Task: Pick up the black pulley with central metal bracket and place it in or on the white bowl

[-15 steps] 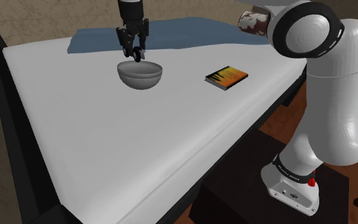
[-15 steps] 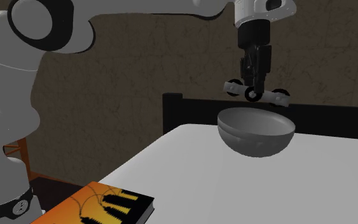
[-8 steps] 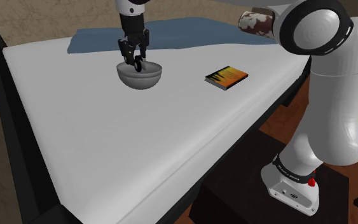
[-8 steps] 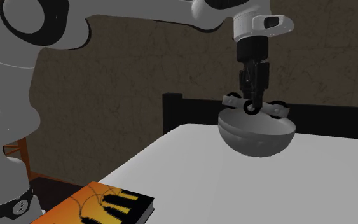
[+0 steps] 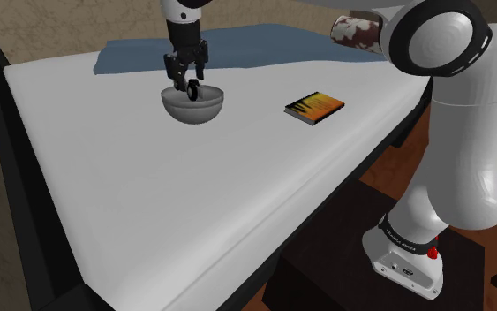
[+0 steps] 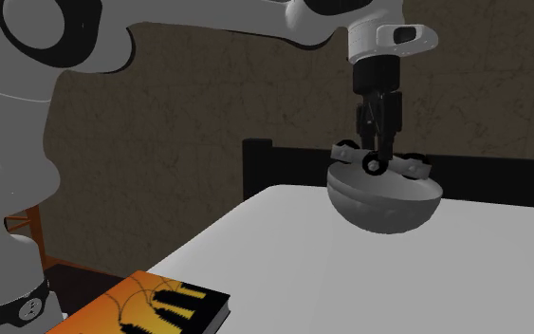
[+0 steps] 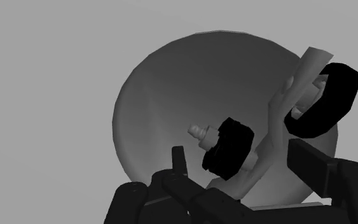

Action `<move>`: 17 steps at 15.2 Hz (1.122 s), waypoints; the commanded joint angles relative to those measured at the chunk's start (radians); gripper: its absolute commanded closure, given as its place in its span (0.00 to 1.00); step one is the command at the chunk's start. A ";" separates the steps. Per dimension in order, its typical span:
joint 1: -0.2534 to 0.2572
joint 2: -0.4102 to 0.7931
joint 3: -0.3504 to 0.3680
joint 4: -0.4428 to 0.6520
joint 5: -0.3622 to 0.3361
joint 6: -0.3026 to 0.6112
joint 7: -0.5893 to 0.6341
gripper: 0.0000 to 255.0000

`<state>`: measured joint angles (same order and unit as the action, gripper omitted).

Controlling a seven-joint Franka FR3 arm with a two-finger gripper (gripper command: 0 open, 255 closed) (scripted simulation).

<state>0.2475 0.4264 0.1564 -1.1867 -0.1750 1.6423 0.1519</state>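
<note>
The white arm (image 5: 458, 132) reaches from its dark stand (image 5: 343, 265) across a bed (image 5: 149, 194) with a white cover, and its black gripper (image 5: 185, 81) points straight down over the grey bowl (image 5: 192, 108). The pulley (image 5: 193, 89) hangs just under the gripper, at the height of the bowl's rim and partly inside the hollow. From the second exterior view I see the gripper (image 6: 376, 152) over the middle of the bowl (image 6: 383, 204), and the pulley (image 6: 374, 166) lies across the opening: one black wheel is at 9 o'clock of the gripper, one at 3 o'clock, and a small one is directly below it. In the wrist view one black wheel of the pulley (image 7: 229, 147) is close before the gripper (image 7: 238, 153), over the bowl's inner wall (image 7: 165, 102). A pale curved bracket goes from it to a second black wheel, which is near the bowl's rim. Whether the gripper presses on the pulley or only stands around it, I cannot tell. The bowl stands upright on the white cover. In the shoulder view a blue blanket (image 5: 237, 44) lies at 12 o'clock of the bowl, a book (image 5: 314, 106) with an orange and black cover lies at 3 o'clock, well apart from it, and a patterned pillow (image 5: 354, 28) is at 2 o'clock. In the second exterior view the book (image 6: 160, 308) is at 8 o'clock of the bowl, and a black bed frame (image 6: 284, 166) and a brown wall (image 6: 208, 123) stand behind.
</note>
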 commanded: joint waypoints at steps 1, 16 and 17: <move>0.000 0.000 0.000 0.000 0.000 0.000 0.000 0.00; 0.025 0.057 0.000 0.219 -0.009 -0.162 -0.008 0.00; 0.025 0.057 0.000 0.219 -0.009 -0.162 -0.008 0.00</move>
